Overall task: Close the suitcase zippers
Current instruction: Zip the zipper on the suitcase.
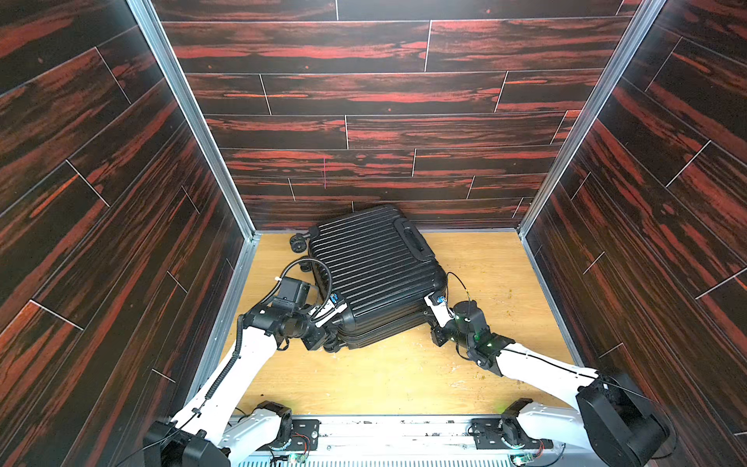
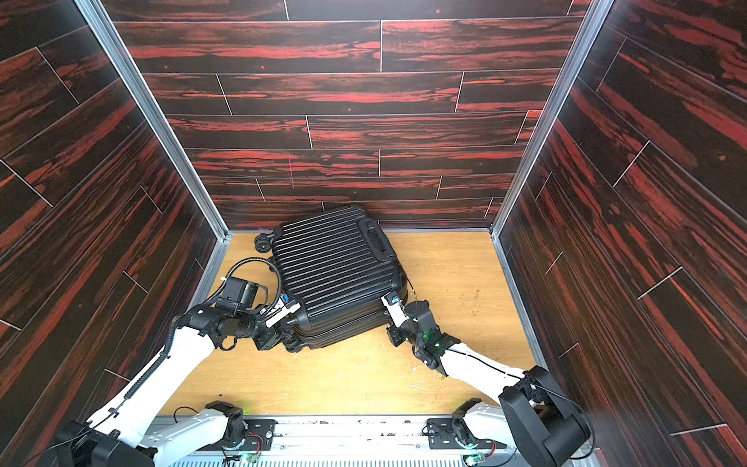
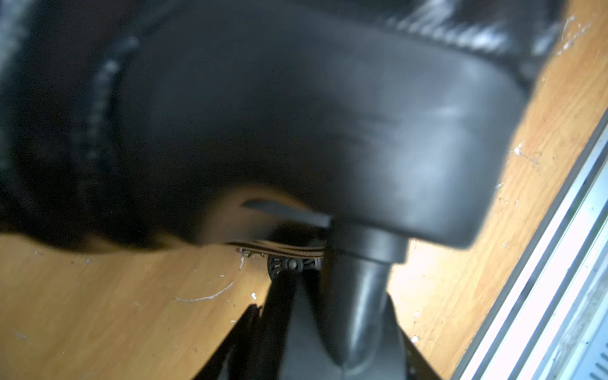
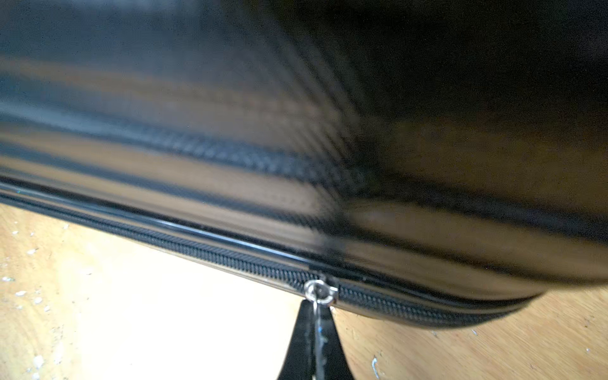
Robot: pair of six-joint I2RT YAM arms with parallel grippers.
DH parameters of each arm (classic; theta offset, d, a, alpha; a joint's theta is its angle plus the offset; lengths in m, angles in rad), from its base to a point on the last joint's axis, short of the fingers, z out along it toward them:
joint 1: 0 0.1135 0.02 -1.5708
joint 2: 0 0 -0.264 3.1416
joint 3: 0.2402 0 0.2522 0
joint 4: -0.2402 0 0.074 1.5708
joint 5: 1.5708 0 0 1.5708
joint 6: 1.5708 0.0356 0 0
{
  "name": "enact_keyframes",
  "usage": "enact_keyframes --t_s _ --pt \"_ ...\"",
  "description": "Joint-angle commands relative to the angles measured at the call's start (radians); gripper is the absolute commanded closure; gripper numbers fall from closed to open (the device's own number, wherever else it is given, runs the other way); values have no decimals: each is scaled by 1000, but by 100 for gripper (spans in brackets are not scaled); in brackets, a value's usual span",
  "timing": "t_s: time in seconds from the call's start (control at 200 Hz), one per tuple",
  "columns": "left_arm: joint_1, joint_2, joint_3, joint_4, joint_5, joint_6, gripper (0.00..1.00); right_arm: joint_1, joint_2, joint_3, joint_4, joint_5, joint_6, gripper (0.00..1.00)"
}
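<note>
Black ribbed hard-shell suitcase point(image 1: 376, 275) lies flat on the far-left part of the scratched wood-grain desk point(image 1: 485, 283), with one arm at each near corner.
Only the right wrist view shows the right claw point(image 4: 314, 325) pinched together on one silvery pull tab point(image 4: 318, 297) of the fine-toothed zipper track point(image 4: 230, 260). Left claw point(image 1: 337, 325) is at the near-left corner; can't tell if it's apart or together. Left wrist view is blurred: smooth rounded caster housing point(image 3: 329, 131), one small spoked wheel point(image 3: 292, 265). Both top views show one moulded handle point(image 1: 412, 238) and two far wheels point(image 1: 298, 244).
</note>
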Motion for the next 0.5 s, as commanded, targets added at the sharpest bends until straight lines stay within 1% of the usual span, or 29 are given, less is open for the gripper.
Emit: enact_keyframes --t_s 0.0,0.06,0.125,0.19,0.291,0.376,0.486,0.496 --pt "-32 -15 17 24 23 -11 49 3 27 38 25 -60 -13 100" --pt "-57 -21 16 36 24 -35 50 3 28 40 24 -70 -15 100" --pt "-77 -28 17 39 24 -65 53 3 30 41 25 -83 -20 100" --pt "-96 -39 3 70 -26 -161 59 3 30 41 26 -89 -19 100" --pt "-123 -68 -36 137 -107 -317 60 4 30 38 27 -95 -19 100" --pt "-136 -95 -63 192 -117 -408 60 3 32 37 25 -105 -25 100" --pt "-155 -135 -97 251 -96 -509 60 3 41 43 28 -116 -35 100" --pt "-157 -139 -99 279 -95 -517 60 3 43 44 29 -115 -35 100"
